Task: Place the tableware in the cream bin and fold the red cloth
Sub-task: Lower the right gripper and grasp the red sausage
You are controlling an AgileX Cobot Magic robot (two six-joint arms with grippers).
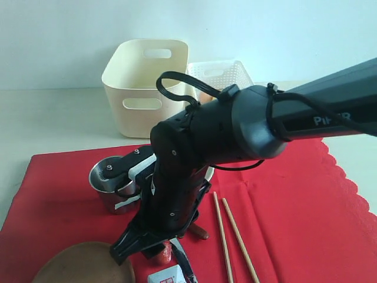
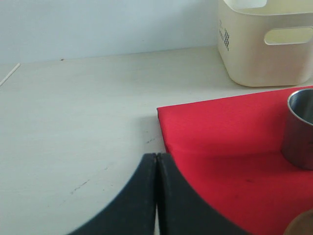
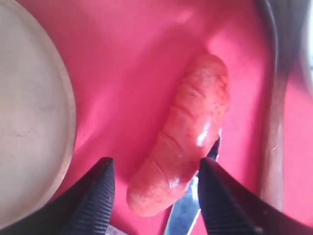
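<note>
**Exterior view.** The right arm (image 1: 247,127) fills the middle and hides most of the cloth's centre. The cloth (image 1: 294,200) lies spread on the table (image 1: 47,118). Its near edge runs out of frame, and its scalloped edge is on the right. The cup (image 1: 105,177) stands upright on the cloth, half hidden behind the arm. The plate (image 1: 76,262) sits at the near left, cut off by the frame, as is the carton (image 1: 168,276). The right gripper (image 1: 141,250) is low over the cloth beside the plate. Only a scrap of sausage (image 1: 164,253) shows under it. Two chopsticks (image 1: 222,236) lie side by side, not touching, right of the arm, with open cloth from them to the scallops. The bin (image 1: 144,88) stands on bare table past the cloth's far edge, with the basket (image 1: 221,75) just beside it. The left gripper is not seen here.

**Left wrist view.** The left gripper (image 2: 156,196) has its fingers pressed together with nothing between them. It is over bare table just off a cloth corner, and there is wide bare table on that side. The cup (image 2: 299,127) and bin (image 2: 264,54) are both cut off by the frame.

**Right wrist view.** The right gripper (image 3: 156,196) has its jaws apart, straddling one end of the sausage (image 3: 186,137). There is a clear gap on the plate side. The other side is too close to tell whether it touches. The knife (image 3: 182,218) blade shows under the sausage and is mostly hidden. The plate (image 3: 29,122) rim is near one finger and cut off. A dark blurred strip along the frame edge cannot be identified.
</note>
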